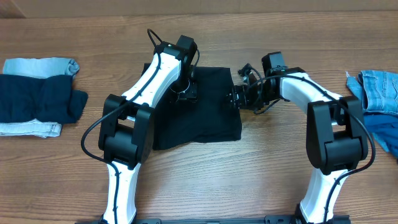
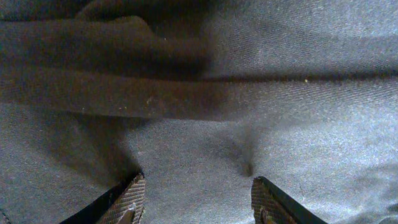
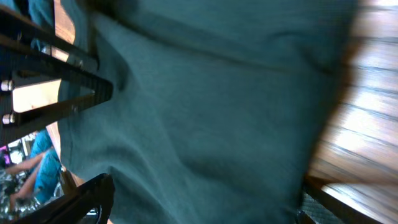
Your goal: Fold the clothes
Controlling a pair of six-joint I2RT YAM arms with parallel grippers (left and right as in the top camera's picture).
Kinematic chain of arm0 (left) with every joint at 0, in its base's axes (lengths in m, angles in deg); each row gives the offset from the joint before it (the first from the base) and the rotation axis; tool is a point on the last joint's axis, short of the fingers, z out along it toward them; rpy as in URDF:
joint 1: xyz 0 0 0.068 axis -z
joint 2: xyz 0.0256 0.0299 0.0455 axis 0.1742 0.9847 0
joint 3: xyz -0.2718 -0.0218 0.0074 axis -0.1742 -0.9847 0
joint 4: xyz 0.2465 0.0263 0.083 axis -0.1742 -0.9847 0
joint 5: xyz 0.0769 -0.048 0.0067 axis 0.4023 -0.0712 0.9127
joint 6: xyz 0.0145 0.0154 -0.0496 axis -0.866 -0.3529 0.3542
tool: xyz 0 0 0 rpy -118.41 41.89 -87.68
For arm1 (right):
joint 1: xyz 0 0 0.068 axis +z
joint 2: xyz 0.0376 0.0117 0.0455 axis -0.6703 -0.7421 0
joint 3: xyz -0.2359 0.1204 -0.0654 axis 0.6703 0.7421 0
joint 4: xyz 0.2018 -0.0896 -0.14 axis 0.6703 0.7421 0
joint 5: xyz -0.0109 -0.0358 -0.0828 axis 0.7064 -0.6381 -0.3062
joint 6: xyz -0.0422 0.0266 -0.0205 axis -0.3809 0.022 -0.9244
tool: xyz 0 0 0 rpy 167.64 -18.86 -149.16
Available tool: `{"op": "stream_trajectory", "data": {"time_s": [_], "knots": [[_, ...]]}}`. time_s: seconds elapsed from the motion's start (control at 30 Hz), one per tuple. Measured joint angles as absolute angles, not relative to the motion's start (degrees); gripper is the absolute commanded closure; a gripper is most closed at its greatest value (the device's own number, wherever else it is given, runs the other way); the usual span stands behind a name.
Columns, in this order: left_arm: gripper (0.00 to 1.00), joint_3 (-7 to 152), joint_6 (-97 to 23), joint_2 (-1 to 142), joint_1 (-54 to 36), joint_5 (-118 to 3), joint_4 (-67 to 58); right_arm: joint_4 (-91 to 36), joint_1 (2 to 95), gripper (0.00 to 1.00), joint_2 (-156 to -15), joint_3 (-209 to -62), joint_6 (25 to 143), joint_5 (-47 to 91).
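A plain black garment (image 1: pixel 208 118) of the clothes lies spread on the wooden table's middle. My left gripper (image 1: pixel 185 89) is down on its upper left part. In the left wrist view the left gripper (image 2: pixel 198 202) stands open, fingers (image 2: pixel 127 200) apart, with flat dark cloth (image 2: pixel 205 124) and a fold band under them. My right gripper (image 1: pixel 238 98) is at the garment's right edge. In the right wrist view the right gripper (image 3: pixel 205 202) is wide open, and the cloth (image 3: pixel 205 112) spans the gap between its fingers up to the edge by the bare wood.
A dark navy garment (image 1: pixel 40 99) lies on light-blue denim (image 1: pixel 40 65) at the table's left edge. Light-blue denim (image 1: pixel 380 90) and a bright blue garment (image 1: pixel 387 132) lie at the right edge. Both arm bases stand at the near edge.
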State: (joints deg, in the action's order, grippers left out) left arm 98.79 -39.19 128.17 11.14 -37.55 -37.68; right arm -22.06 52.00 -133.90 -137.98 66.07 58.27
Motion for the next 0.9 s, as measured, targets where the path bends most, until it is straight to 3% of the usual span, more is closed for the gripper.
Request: {"op": "stream_trajectory", "data": {"time_s": [0.07,0.2,0.37,0.47,0.57,0.73,0.83,0.9], "knots": [[0.41,98.79,-39.19,128.17,11.14,-37.53,-37.73,-25.27,53.67,0.29,-134.01,-137.98,68.85,56.53],[0.41,98.77,-39.19,128.17,11.14,-37.34,-38.21,-30.76,54.12,0.68,-134.42,-137.96,76.92,52.07],[0.43,98.77,-39.22,128.17,11.14,-37.10,-39.24,-30.06,54.08,0.82,-134.64,-137.96,79.15,50.91],[0.48,98.77,-39.50,128.17,11.14,-35.81,-39.56,-29.47,54.08,0.96,-134.64,-137.96,79.28,50.91],[0.51,98.84,-40.24,128.17,10.92,-32.83,-41.86,-27.94,53.36,0.96,-134.64,-137.98,79.34,50.84],[0.30,101.70,-41.03,124.46,6.09,-29.58,-43.67,-17.58,44.90,0.96,-131.12,-137.98,77.27,41.18],[0.28,103.38,-41.12,117.18,2.79,-27.65,-43.85,-14.50,41.40,0.96,-125.07,-137.98,75.69,31.91],[0.11,104.15,-41.09,115.06,1.19,-27.19,-44.26,-13.29,41.01,0.96,-121.33,-138.00,75.08,27.13]]}}
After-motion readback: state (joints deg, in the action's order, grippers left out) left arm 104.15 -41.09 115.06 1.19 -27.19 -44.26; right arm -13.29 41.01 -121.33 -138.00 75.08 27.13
